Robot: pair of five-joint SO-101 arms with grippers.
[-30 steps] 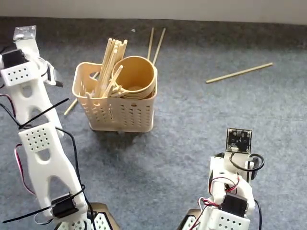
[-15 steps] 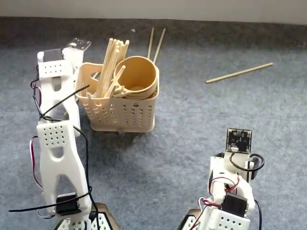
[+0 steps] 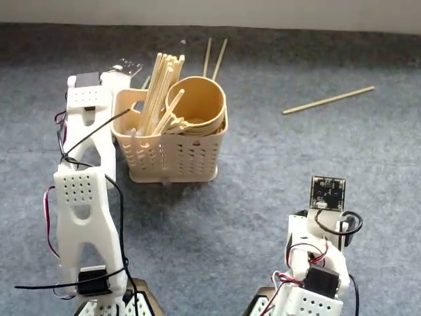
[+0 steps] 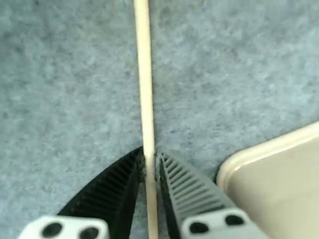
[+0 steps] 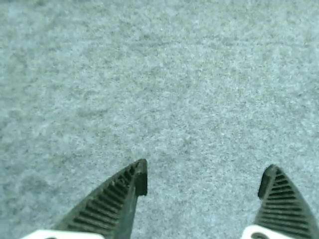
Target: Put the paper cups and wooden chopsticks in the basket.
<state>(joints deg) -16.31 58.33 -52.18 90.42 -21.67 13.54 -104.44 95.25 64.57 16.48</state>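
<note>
A cream basket (image 3: 172, 153) stands on the grey carpet and holds stacked paper cups (image 3: 196, 105) and several wooden chopsticks (image 3: 160, 84). My left arm (image 3: 91, 100) is close against the basket's left side. In the left wrist view my left gripper (image 4: 148, 168) is shut on a wooden chopstick (image 4: 143, 74) lying on the carpet, with the basket's rim (image 4: 264, 152) just beside it. Two chopsticks (image 3: 214, 55) lie behind the basket, and a single chopstick (image 3: 328, 100) lies far off to the right. My right gripper (image 5: 202, 181) is open over bare carpet.
The right arm (image 3: 323, 253) sits low at the front right, well away from the basket. Open carpet stretches between it and the basket. A darker strip runs along the carpet's far edge (image 3: 296, 36).
The left arm has swung from the far left in against the basket's left side. The basket has shifted slightly to the right. The right arm has kept still.
</note>
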